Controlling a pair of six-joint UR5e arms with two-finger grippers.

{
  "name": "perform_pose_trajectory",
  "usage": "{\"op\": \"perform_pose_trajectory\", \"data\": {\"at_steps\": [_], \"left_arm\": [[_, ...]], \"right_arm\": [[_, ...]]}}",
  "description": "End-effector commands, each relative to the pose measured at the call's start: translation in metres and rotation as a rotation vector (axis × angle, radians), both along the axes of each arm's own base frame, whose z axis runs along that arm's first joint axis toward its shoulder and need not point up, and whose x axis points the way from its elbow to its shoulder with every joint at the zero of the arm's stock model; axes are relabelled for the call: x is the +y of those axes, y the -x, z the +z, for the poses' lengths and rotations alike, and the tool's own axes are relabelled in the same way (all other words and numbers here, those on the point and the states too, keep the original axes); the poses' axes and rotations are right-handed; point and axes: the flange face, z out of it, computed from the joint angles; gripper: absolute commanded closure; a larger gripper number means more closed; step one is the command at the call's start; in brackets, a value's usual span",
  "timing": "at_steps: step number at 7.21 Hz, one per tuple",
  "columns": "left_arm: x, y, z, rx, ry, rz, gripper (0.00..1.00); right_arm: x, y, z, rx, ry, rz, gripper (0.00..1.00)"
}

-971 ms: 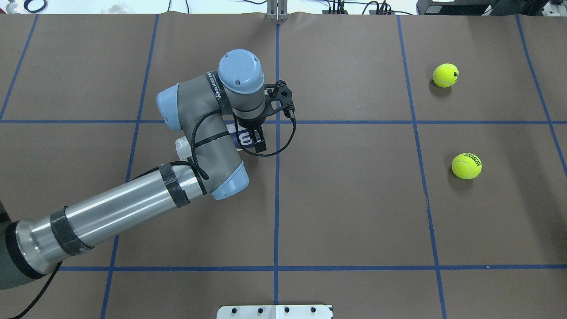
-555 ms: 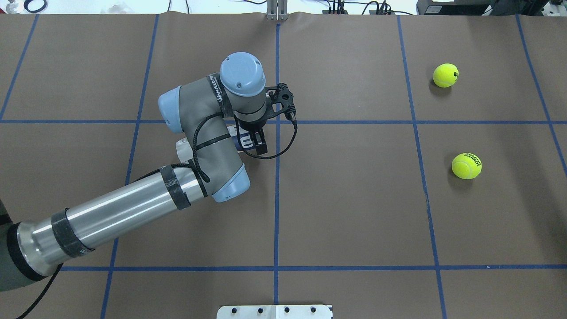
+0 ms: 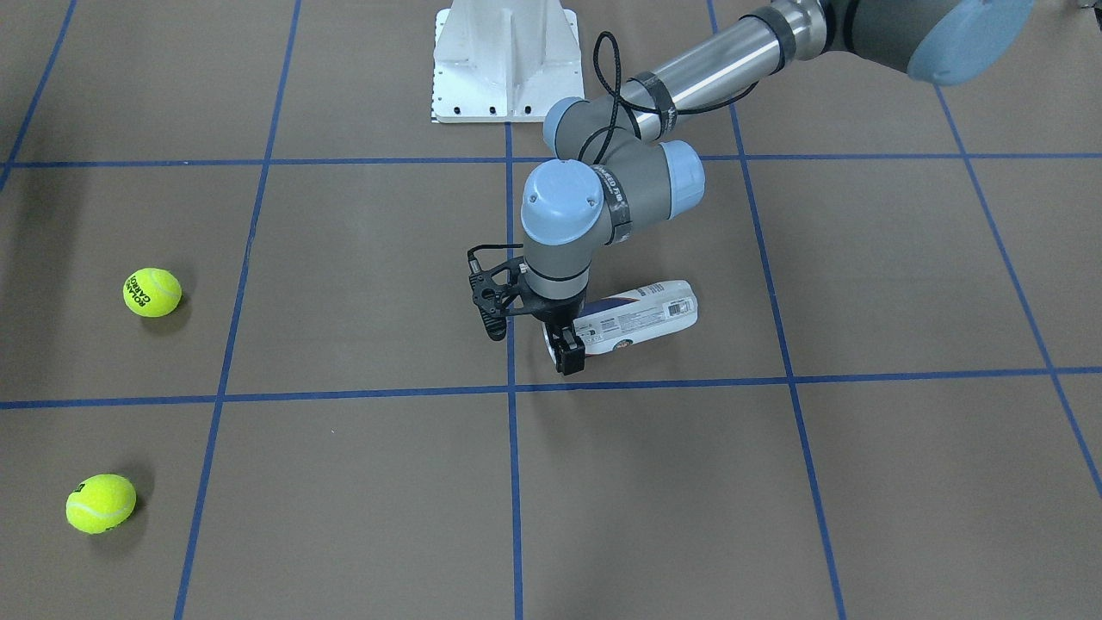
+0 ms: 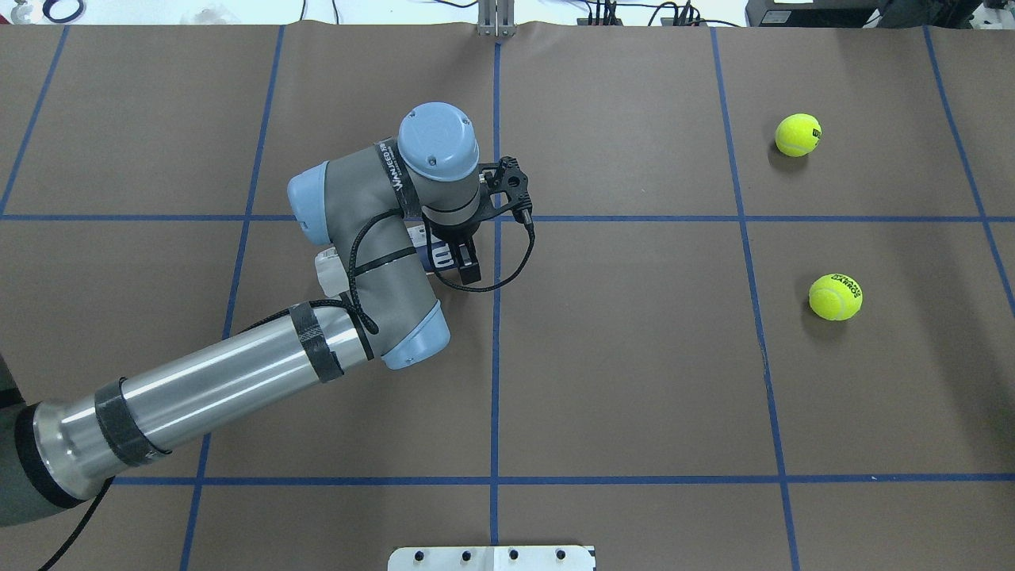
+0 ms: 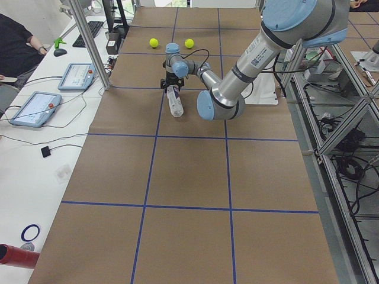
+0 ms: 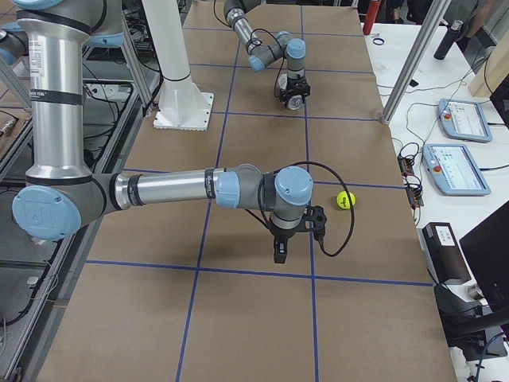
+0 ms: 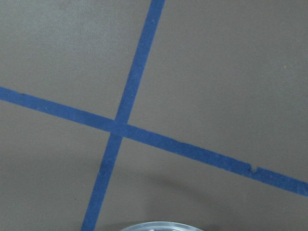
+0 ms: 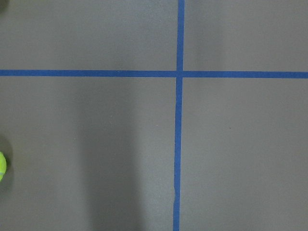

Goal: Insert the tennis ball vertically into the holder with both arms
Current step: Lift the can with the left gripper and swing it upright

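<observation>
The holder (image 3: pixel 641 316), a clear can with a white and navy label, lies on its side near the table's middle; it also shows in the overhead view (image 4: pixel 432 254). My left gripper (image 3: pixel 564 349) points down over the can's mouth end with its fingers astride it, open. The can's metal rim (image 7: pixel 154 226) shows at the bottom of the left wrist view. Two yellow tennis balls (image 4: pixel 798 135) (image 4: pixel 835 296) lie far to the right. My right gripper (image 6: pixel 280 255) hangs high over the table near one ball (image 6: pixel 345 199); I cannot tell if it is open or shut.
The white pedestal base (image 3: pixel 508 60) stands at the robot's side of the table. Blue tape lines (image 4: pixel 495 317) grid the brown table cover. Tablets and cables (image 6: pixel 457 159) lie off the table's far edge. A ball's edge (image 8: pixel 1 166) shows in the right wrist view.
My left wrist and gripper have shifted slightly toward the robot and down over the can's mouth end. The can and the balls have not moved.
</observation>
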Motion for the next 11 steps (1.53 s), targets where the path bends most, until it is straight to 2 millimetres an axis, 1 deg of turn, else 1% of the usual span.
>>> {"op": "perform_pose_trajectory", "data": {"at_steps": [1, 2, 3, 4, 5, 6, 7, 8, 9, 10, 11], "left_arm": [[0.001, -0.001, 0.000, -0.002, 0.003, 0.001, 0.14], [0.001, 0.000, -0.003, 0.002, -0.002, 0.000, 0.18], [0.001, 0.001, -0.005, 0.006, -0.002, -0.004, 0.33], [-0.002, 0.007, -0.013, 0.013, -0.019, -0.020, 0.40], [-0.005, 0.026, -0.036, 0.054, -0.049, -0.042, 0.41], [-0.011, 0.051, -0.062, 0.103, -0.076, -0.073, 0.44], [-0.013, 0.072, -0.084, 0.152, -0.078, -0.116, 0.46], [-0.013, 0.090, -0.105, 0.247, -0.072, -0.179, 0.46], [-0.018, 0.105, -0.121, 0.398, -0.076, -0.243, 0.46], [-0.016, 0.115, -0.113, 0.536, -0.060, -0.290, 0.46], [-0.013, 0.128, -0.091, 0.654, -0.060, -0.313, 0.46]], "right_arm": [[0.000, 0.000, 0.000, 0.000, 0.001, 0.001, 0.00], [0.000, 0.000, 0.000, 0.000, 0.001, 0.001, 0.00], [0.000, 0.000, 0.000, 0.000, 0.003, 0.001, 0.00], [-0.001, 0.000, 0.000, 0.000, 0.000, 0.001, 0.00], [-0.001, 0.000, -0.001, 0.000, -0.002, 0.001, 0.00], [-0.001, 0.000, -0.001, 0.000, -0.001, 0.002, 0.00], [-0.001, 0.000, -0.001, 0.000, -0.001, 0.002, 0.00], [-0.001, 0.000, -0.002, 0.000, -0.002, 0.002, 0.00], [-0.003, 0.000, -0.003, 0.000, -0.004, 0.002, 0.00], [-0.005, 0.000, -0.005, 0.000, -0.008, 0.002, 0.00], [-0.005, 0.000, -0.006, 0.000, -0.009, 0.003, 0.00]]}}
